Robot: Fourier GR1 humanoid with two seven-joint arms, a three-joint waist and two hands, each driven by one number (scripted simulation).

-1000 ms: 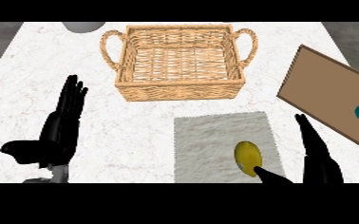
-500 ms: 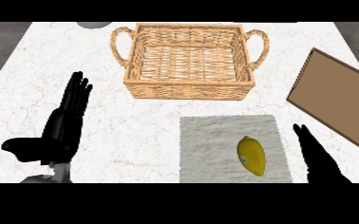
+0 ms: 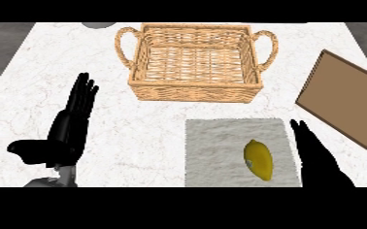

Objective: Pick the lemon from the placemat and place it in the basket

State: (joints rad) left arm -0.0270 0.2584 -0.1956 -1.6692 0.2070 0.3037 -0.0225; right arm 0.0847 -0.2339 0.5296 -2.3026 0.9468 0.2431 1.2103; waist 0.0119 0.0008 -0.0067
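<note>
A yellow lemon (image 3: 259, 159) lies on the grey placemat (image 3: 215, 145) at the lower middle right of the counter. The wicker basket (image 3: 193, 91) with two handles stands behind the placemat and holds nothing that I can see. My right hand (image 3: 315, 157) is just to the right of the lemon, fingers straight and pointing away, not touching it as far as I can tell. My left hand (image 3: 68, 126) rests open at the lower left, fingers up and thumb out to the left.
A brown board (image 3: 342, 97) lies tilted at the right edge. A grey round object (image 3: 99, 24) peeks in at the top left. White marble counter (image 3: 129, 140) spreads between my left hand and the placemat.
The view has shifted, so basket and placemat sit further right. The lemon has turned to lie more lengthwise. My right hand now stands beside the lemon rather than under it.
</note>
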